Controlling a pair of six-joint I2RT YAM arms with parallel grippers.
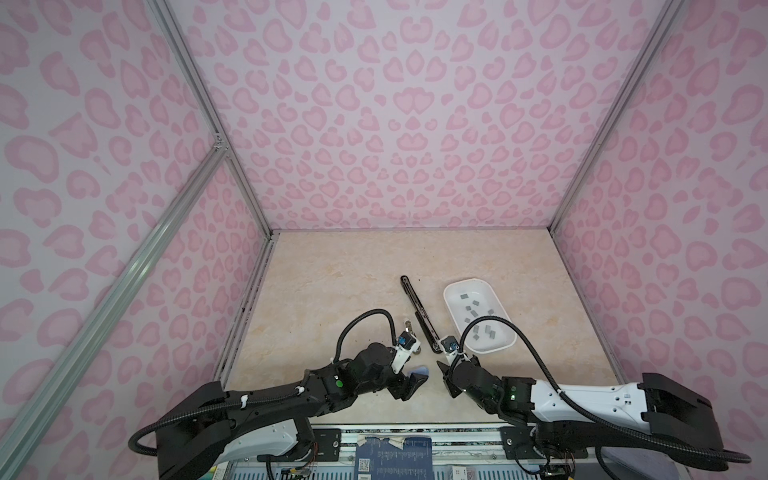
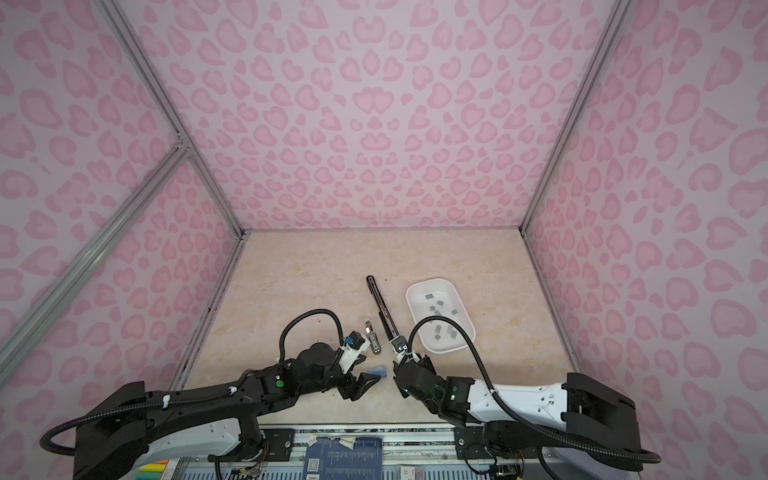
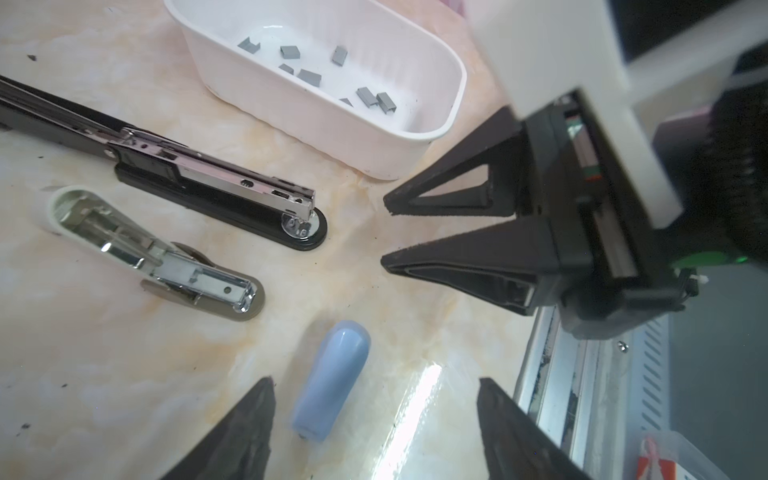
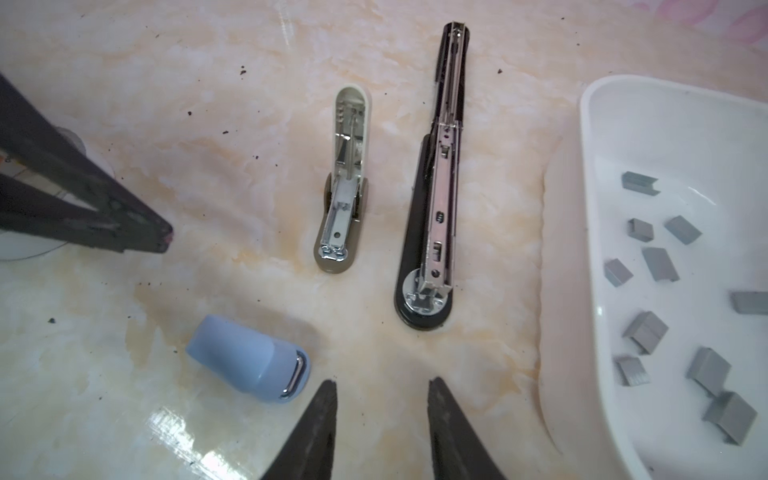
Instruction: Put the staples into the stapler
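Two robot arms hovered low over the front edge of a marble-patterned desk [image 4: 166,124], midway along it, tips turned toward each other and neither carrying anything. The left gripper [image 3: 376,382] had its fingers spread wide, just above a closed blue stapler [image 4: 245,357] lying on its side near that edge, with clear gaps on both sides of it. The right gripper [image 4: 382,381] had its fingers parted more narrowly around bare desk.

The staples [image 4: 660,264], about a dozen short grey strips, lay scattered loose in a white tray [image 4: 565,249] toward the right edge of the desk, none of them lifted out. Just beside the tray, toward the desk's middle, a long black stapler [image 4: 440,208] lay swung fully open with its metal channel bared. A smaller beige stapler [image 4: 345,199] lay open in the same way on its far side from the tray.

By the look of it, the loading itself had not begun: magazines stood exposed, hands empty, and the left gripper's taking hold of the blue stapler was the step at hand. Fetching a strip later would likely fall to the right gripper, the nearer to the tray. It would have to dip inside the wall, pinch one flat strip across its sides, then set it legs-down and square into an open channel.
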